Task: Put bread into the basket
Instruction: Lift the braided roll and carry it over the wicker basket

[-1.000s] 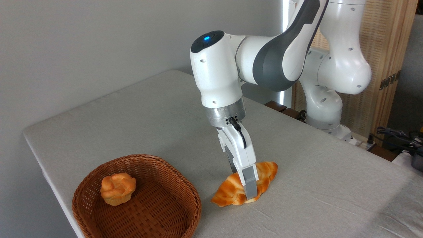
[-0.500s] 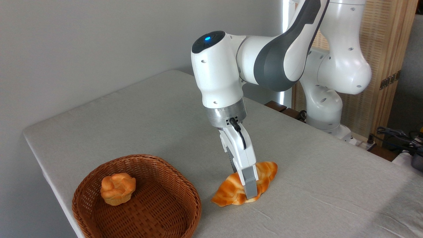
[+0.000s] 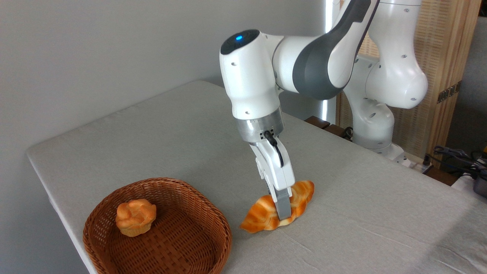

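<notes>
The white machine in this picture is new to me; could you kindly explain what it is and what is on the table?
It is a jointed robot arm, seen by one fixed camera looking down across a grey table. At its tip is a two-fingered claw, closed around the middle of a long braided bread, which looks slightly raised from the table. To the left stands a round wicker basket with a small muffin-shaped bun already inside. The loaf is not in the basket yet; it sits just right of the rim.
</notes>
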Controlling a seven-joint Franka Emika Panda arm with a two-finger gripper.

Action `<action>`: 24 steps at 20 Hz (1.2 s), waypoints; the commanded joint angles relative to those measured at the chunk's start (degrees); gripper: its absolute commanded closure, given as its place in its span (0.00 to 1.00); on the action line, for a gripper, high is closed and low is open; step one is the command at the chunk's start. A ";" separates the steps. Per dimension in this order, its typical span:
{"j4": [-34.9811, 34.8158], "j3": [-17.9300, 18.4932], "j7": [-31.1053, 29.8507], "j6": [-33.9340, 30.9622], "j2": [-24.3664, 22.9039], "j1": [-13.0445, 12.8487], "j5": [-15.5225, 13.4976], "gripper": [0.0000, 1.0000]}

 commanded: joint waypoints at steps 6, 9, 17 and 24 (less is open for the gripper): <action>21.31 -3.64 -4.79 -8.19 3.04 -2.10 -0.14 0.83; 27.73 -3.64 -6.54 -7.31 8.49 -2.81 -0.22 0.83; 31.09 -3.82 -5.76 10.17 21.59 -3.96 0.39 0.80; 31.00 -4.08 -6.11 15.90 27.23 -4.48 4.35 0.00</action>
